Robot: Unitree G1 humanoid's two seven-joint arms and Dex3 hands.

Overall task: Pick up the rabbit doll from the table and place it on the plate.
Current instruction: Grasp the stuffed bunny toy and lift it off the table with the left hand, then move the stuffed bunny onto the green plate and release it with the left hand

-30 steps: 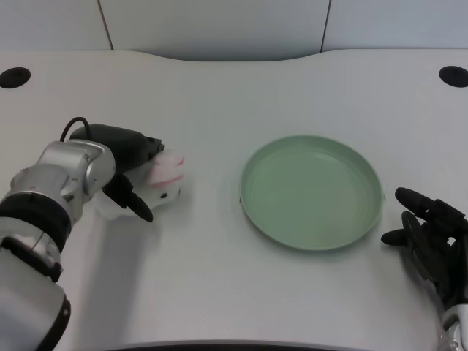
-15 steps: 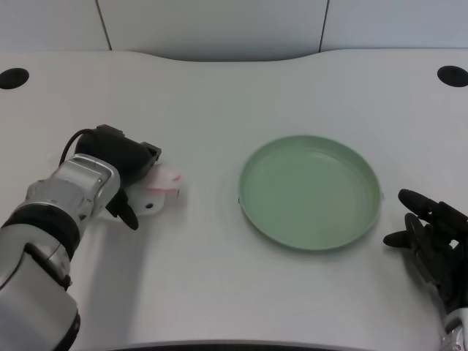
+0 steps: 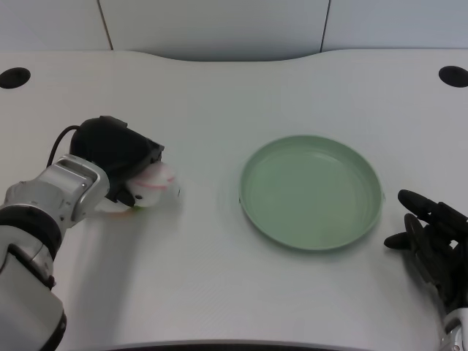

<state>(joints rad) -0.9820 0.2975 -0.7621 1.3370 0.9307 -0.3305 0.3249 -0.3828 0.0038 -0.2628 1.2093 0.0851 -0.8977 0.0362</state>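
Observation:
The rabbit doll [image 3: 153,185], white with pink ears, lies on the white table left of centre, partly covered by my left hand [image 3: 121,157]. The black fingers curl over and around the doll, gripping it at table level. Most of the doll's body is hidden under the hand and only its pale pink-tinged end shows. The green plate [image 3: 311,191] sits empty to the right, a clear gap away from the doll.
My right hand [image 3: 431,241] rests at the table's lower right, beside the plate's rim. Two dark round holes [image 3: 14,77] [image 3: 453,75] sit in the table's far corners. A cable loops from my left wrist.
My left hand has drawn back to the left and closed more tightly over the doll. The doll has shifted slightly left and turned under the fingers. The plate has not moved.

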